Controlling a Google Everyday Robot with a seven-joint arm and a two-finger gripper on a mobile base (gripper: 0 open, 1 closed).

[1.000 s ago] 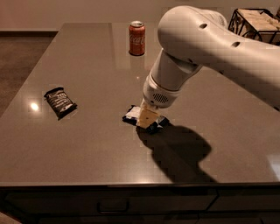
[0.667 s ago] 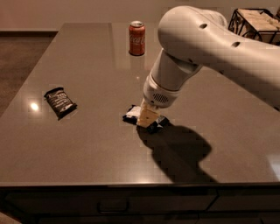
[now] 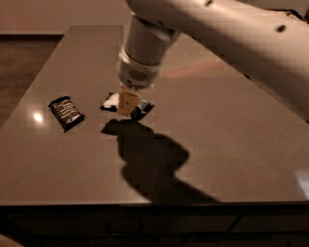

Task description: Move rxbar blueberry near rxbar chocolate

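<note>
We grip the blue bar across its middle in our claw, left of frame centre over the desk; its length points left toward the black bar, lying near.

Glossy grey-brown table, light glint at left; dark floor, pale wall behind.
</note>
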